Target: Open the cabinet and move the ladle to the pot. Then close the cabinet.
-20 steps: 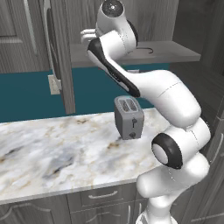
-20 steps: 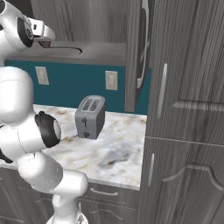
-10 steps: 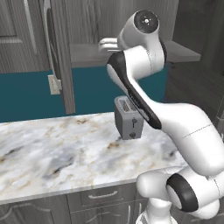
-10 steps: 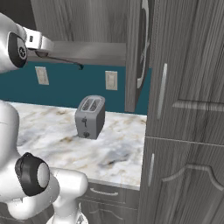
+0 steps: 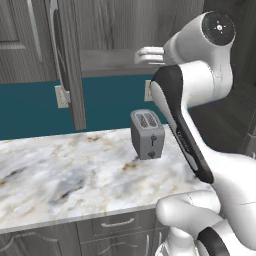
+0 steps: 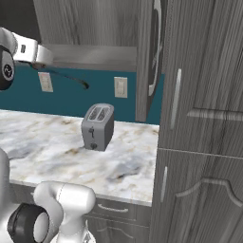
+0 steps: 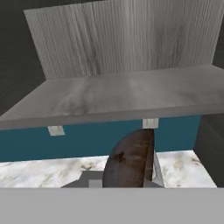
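While the pincer (image 6: pixel 42 57) stays clamped on the ladle (image 6: pixel 66 76), its long handle trails away and down toward the toaster (image 6: pixel 98 126) below.

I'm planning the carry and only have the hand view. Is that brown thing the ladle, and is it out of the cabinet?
Observer: Yes. In the right base view the ladle juts from the shut claw, in the air in front of the shelf.
Operator: What's under it?
Observer: The toaster stands upright on the counter, roughly below the end of the ladle's handle.
Operator: And the door?
Observer: The door stands open.
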You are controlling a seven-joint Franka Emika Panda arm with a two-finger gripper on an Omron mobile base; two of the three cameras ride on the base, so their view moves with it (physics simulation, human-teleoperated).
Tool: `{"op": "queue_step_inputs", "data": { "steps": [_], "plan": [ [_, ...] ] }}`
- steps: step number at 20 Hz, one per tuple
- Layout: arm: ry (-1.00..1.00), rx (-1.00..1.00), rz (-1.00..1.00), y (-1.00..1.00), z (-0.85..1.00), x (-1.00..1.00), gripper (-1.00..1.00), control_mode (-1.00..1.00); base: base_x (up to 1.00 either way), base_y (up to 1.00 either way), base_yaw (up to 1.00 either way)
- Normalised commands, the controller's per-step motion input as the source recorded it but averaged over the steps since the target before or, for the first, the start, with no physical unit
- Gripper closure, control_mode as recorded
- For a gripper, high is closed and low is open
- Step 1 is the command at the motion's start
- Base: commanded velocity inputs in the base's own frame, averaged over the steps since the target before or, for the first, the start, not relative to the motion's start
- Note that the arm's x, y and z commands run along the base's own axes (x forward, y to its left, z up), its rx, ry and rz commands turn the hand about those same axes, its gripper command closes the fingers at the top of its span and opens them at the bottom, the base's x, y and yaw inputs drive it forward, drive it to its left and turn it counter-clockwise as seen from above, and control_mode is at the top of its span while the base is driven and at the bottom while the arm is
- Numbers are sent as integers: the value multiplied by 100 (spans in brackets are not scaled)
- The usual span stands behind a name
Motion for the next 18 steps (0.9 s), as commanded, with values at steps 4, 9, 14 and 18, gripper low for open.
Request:
{"op": "queue_step_inputs", "data": {
  "steps": [4, 9, 14, 18],
  "plan": [
    [20, 1, 0, -42, 0, -96, 100, -100, 0, 0, 0],
    [26, 0, 0, -34, -4, -81, 100, -100, 0, 0, 0],
    [28, 4, 0, -17, -11, -28, 100, -100, 0, 0, 0],
    [32, 5, 1, 0, -14, 0, 100, -100, 0, 0, 0]
  ]
}}
